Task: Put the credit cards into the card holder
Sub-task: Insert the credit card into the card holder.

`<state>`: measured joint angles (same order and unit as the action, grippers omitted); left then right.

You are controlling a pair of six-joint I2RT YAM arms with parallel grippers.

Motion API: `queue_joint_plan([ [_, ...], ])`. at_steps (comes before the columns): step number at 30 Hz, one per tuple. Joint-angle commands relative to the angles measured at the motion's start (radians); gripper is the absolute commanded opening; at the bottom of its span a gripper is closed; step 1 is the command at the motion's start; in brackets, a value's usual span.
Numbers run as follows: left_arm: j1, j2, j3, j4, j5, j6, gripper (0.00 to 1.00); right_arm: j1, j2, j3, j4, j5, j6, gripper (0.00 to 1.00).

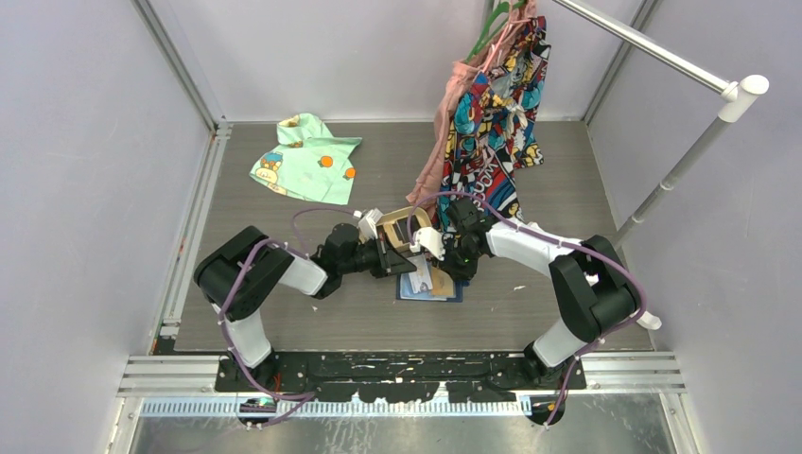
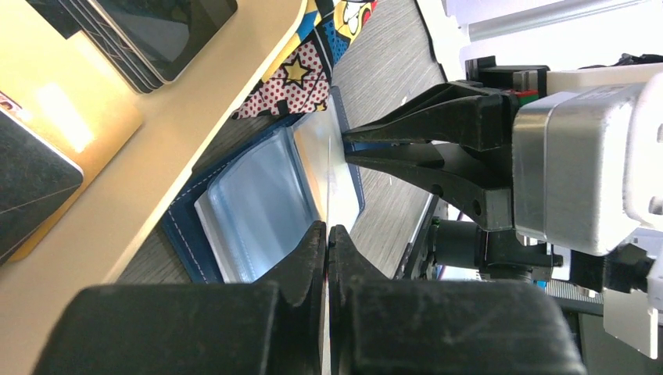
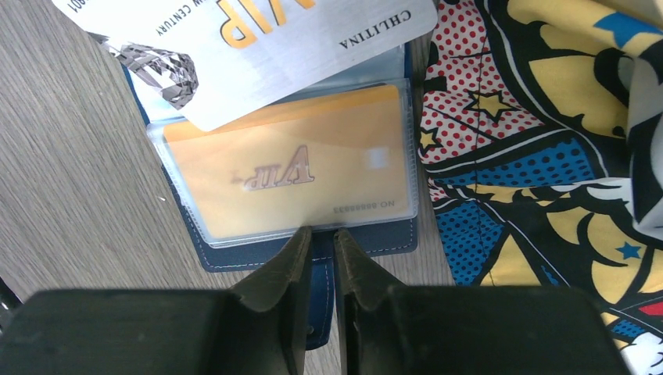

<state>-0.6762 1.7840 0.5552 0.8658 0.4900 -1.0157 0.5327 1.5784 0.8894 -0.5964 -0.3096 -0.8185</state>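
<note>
Left tool (image 2: 327,234), fully closed, pinches a silver card (image 3: 258,47), seen at the upper left in the right wrist view. The card holder (image 3: 234,255) lies open at centre on the tabletop (image 3: 70,195). Right tool (image 3: 322,234), narrowly parted, sits at the holder's lower edge; whether it grips anything cannot be told.

Navy card holder (image 3: 383,238) lies open and flat, centre of the right wrist view, with its snap tab pointing down-frame. Its clear pocket already holds the orange-yellow card (image 3: 289,172), lettering upside down. A silver card (image 3: 258,47) slants across the pocket's top edge, upper frame. Dark cards (image 2: 156,31) sit stacked, upper left of the left wrist view.
</note>
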Motion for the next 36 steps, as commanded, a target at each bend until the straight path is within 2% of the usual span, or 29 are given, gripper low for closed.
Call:
queue_joint_plan([
  [1,-0.003,0.016,0.024,0.091,0.001,-0.006,0.00,0.003,0.008,-0.012,0.035,0.003,-0.041,0.22],
  [10,-0.013,0.017,0.053,-0.017,-0.013,0.008,0.00,0.002,0.009,-0.010,0.035,0.002,-0.038,0.21],
  [23,-0.026,0.012,0.125,-0.271,-0.007,0.028,0.00,0.002,0.006,-0.009,0.037,-0.001,-0.033,0.21],
  [36,-0.027,0.033,0.171,-0.359,0.042,0.030,0.00,0.003,0.003,-0.009,0.040,-0.005,-0.031,0.20],
])
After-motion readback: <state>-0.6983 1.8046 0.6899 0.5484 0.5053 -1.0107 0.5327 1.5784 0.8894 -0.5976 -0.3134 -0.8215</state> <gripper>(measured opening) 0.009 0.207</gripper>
